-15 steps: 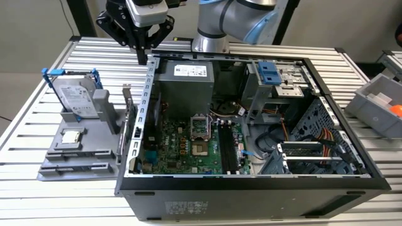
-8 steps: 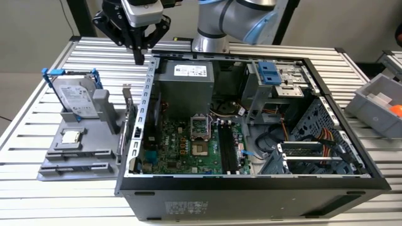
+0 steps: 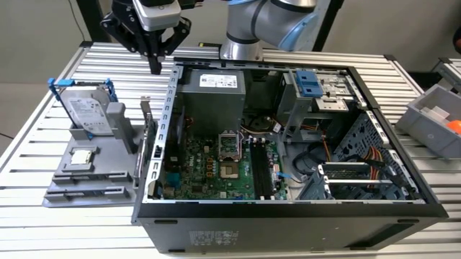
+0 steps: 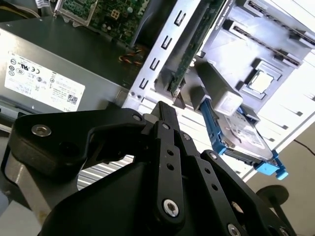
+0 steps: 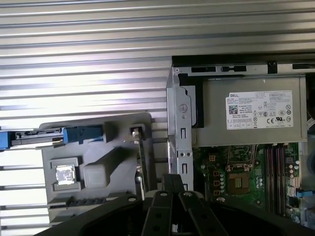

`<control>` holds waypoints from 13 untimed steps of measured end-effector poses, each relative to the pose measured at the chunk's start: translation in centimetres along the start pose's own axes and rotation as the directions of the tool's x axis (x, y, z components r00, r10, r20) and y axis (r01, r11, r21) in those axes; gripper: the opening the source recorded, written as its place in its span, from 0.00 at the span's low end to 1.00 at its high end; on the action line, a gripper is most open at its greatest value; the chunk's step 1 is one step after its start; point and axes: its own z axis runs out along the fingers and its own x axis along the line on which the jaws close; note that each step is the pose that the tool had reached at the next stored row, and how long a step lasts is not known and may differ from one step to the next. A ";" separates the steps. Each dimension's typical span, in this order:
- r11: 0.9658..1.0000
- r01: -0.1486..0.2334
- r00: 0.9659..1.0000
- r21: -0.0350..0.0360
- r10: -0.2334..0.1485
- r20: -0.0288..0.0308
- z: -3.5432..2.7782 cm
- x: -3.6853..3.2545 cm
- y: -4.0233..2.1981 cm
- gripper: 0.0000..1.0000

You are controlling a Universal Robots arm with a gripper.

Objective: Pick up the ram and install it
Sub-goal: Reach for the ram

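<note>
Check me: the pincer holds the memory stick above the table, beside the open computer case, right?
No: the pincer is shut on nothing, above the table beside the open computer case. The second wrist view shows the ram standing in its grey holder, apart from the pincer.

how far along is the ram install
Nothing done yet: the ram stands on edge in the gray holder beside the computer case. In hand: nothing; the gripper, shut, hangs above the table. Left: pickup and seating in the black slots, which look empty.
</note>
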 end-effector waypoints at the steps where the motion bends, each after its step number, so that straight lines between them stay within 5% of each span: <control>1: 1.000 0.000 1.000 0.000 0.000 0.000 0.00 0.08 0.00 0.00; 13: 1.000 0.019 1.000 0.000 -0.019 -0.001 0.01 0.93 -0.06 0.00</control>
